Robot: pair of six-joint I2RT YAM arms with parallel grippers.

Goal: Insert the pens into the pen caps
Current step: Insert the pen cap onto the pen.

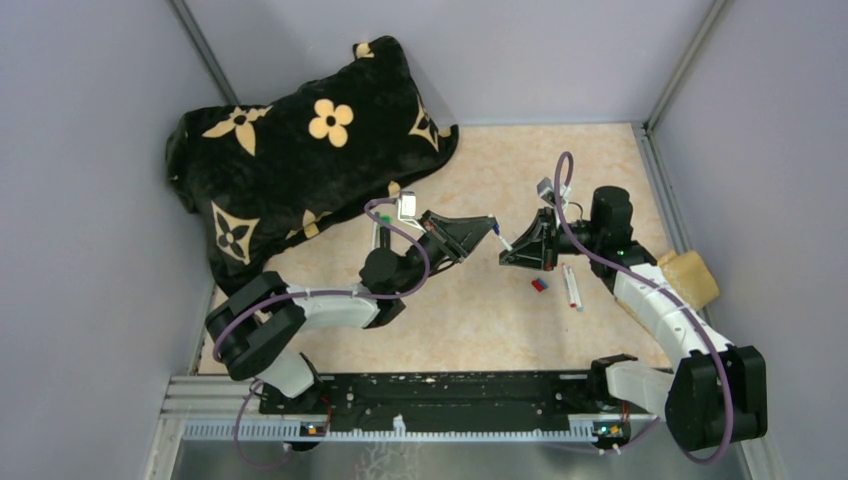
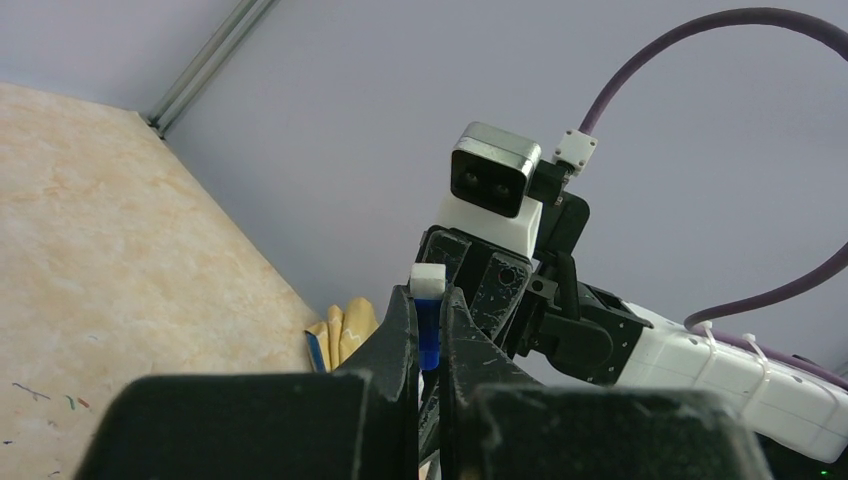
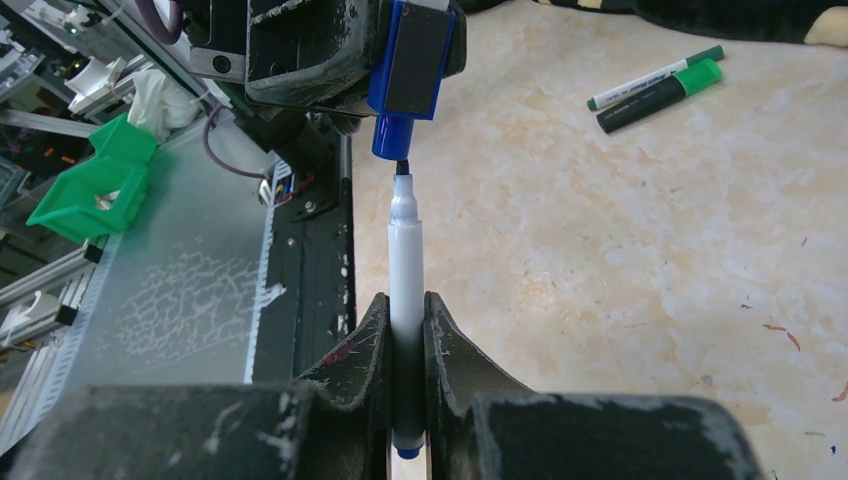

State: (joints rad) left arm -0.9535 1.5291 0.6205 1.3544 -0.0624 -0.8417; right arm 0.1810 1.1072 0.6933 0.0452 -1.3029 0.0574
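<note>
My left gripper [image 2: 428,300] is shut on a blue pen cap [image 2: 430,335], held in the air mid-table. My right gripper [image 3: 405,305] is shut on a white-barrelled pen [image 3: 405,260] with a blue end. The pen's black tip [image 3: 401,168] sits right at the open mouth of the blue pen cap [image 3: 392,135]. From above, the two grippers [image 1: 490,230] [image 1: 508,255] face each other with the pen [image 1: 503,241] between them. A red-ended pen [image 1: 571,286] and small red and blue caps [image 1: 539,285] lie on the table below. Two green pens [image 3: 655,85] lie farther off.
A black cushion with tan flowers [image 1: 300,150] fills the back left. A tan work glove lies by the right arm. Grey walls close in the table on three sides. A green bin [image 3: 95,180] sits beyond the near rail.
</note>
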